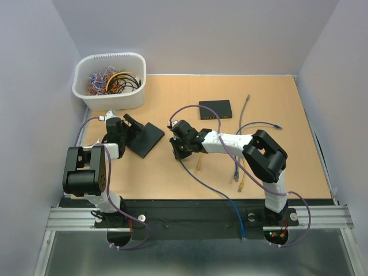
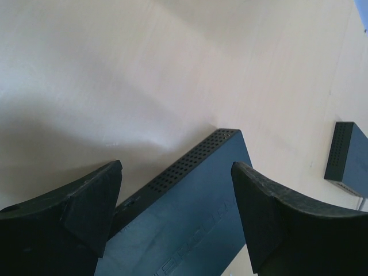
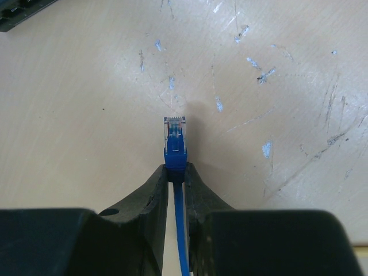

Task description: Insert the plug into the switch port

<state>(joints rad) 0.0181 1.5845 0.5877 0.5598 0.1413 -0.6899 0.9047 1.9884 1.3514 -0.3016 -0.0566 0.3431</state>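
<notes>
A black network switch (image 1: 147, 140) lies on the tan table left of centre. My left gripper (image 1: 132, 126) is over its far-left edge, jaws wide open. In the left wrist view the fingers (image 2: 86, 213) stand either side of the switch (image 2: 184, 218), whose perforated side faces up-left. My right gripper (image 1: 176, 150) is just right of that switch, shut on a blue cable. In the right wrist view my right gripper (image 3: 175, 171) pinches the blue boot, and the clear plug (image 3: 175, 129) sticks out ahead, over bare table. A switch's ports (image 3: 20, 8) show at the top left corner.
A second black switch (image 1: 215, 109) lies further back, also seen in the left wrist view (image 2: 348, 158). A white basket (image 1: 109, 80) of tangled cables stands at the back left. Loose cables (image 1: 244, 123) lie at the right, with yellow plugs (image 1: 241, 184) near the right arm.
</notes>
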